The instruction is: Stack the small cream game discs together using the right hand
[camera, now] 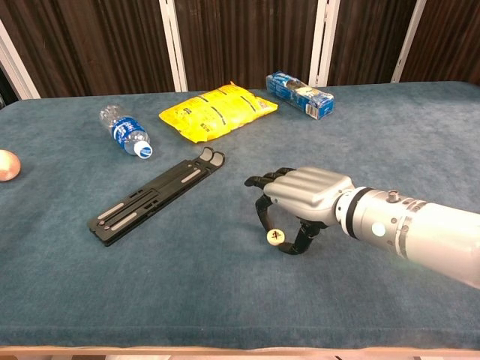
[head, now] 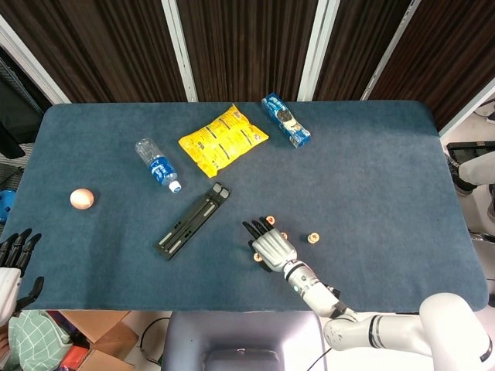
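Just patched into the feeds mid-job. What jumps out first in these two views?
The right hand stands out, low over the blue table near its front edge, fingers curled down around a small cream disc. More discs lie close by; one sits apart to the hand's right. Farther back, the bright yellow snack bag is the loudest colour.

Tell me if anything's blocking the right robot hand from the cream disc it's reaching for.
Nothing visible. The right robot hand arches directly over the nearest cream disc, fingers either side of it. The black folding stand lies well off to the left.
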